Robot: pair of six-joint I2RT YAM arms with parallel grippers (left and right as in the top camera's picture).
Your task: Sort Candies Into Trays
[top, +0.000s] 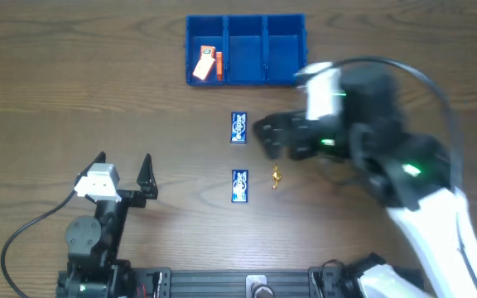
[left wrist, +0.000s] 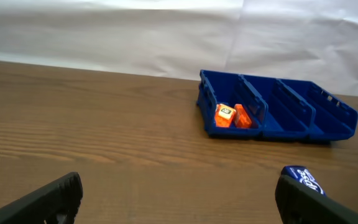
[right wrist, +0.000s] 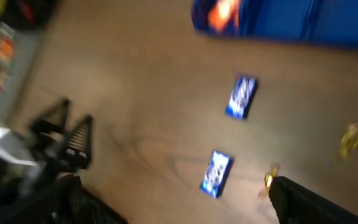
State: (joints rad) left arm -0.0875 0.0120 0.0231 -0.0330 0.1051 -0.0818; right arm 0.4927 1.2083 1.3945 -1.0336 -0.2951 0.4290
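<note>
A blue tray [top: 247,18] with three compartments stands at the far middle of the table. Its left compartment holds two orange candies [top: 206,63], which also show in the left wrist view [left wrist: 232,116]. Two blue-wrapped candies [top: 239,128] [top: 240,185] lie on the wood nearer the arms, and a gold candy [top: 276,177] lies beside the nearer one. My right gripper [top: 270,136] hangs lifted above these candies, open and holding nothing; its wrist view shows the blue candies [right wrist: 241,96] [right wrist: 216,173] and two gold pieces [right wrist: 348,140] [right wrist: 268,176]. My left gripper [top: 125,170] stands open at the near left.
The tray [left wrist: 291,127] sits well ahead of the left gripper [left wrist: 179,210], with one blue candy [left wrist: 303,177] just beyond a finger. Bare wood lies between. White sheeting backs the table. The left gripper [right wrist: 67,134] appears in the right wrist view.
</note>
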